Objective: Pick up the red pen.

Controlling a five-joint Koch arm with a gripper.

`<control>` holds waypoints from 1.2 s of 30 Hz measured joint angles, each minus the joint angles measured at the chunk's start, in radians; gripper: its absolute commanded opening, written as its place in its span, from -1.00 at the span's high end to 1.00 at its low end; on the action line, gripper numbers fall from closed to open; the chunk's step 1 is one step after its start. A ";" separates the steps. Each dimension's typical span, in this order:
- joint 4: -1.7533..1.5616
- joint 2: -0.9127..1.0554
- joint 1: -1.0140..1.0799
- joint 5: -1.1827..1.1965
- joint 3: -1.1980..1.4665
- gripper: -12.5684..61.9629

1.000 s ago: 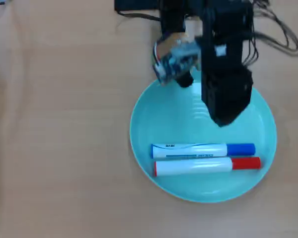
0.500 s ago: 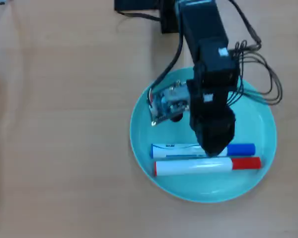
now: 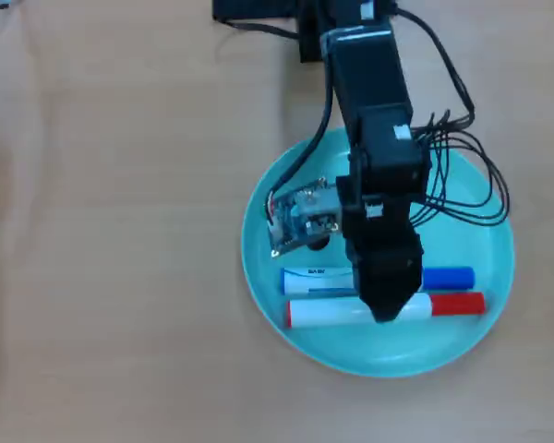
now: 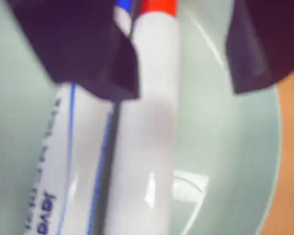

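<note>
Landmark is the teal plate (image 3: 258, 268) on the wooden tabletop (image 3: 111, 231). Overhead view, left to right: the arm's small camera board (image 3: 300, 220) sits over the plate's left-centre; below it two markers lie side by side, touching, running left-right across the plate's lower half. The blue marker (image 3: 448, 277) is the upper one, blue cap toward the plate's right rim. The red pen (image 3: 328, 314) is the lower one, nearer the plate's bottom rim, red cap (image 3: 457, 304) to the right. The gripper (image 4: 182, 81) hangs over the pen's middle, covering it from above. Wrist view: jaws stand apart, left one just past the seam between the two markers, right one well clear over bare plate, so they straddle the red pen and hold nothing. Likely positioned mid-barrel for balance. Risk: left jaw wedging against the blue marker on closing.
</note>
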 measured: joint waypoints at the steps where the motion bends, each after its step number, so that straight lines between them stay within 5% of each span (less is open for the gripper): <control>1: 0.000 0.000 0.000 0.003 0.000 0.04; 36: -0.041 -0.166 0.003 0.210 -0.021 0.04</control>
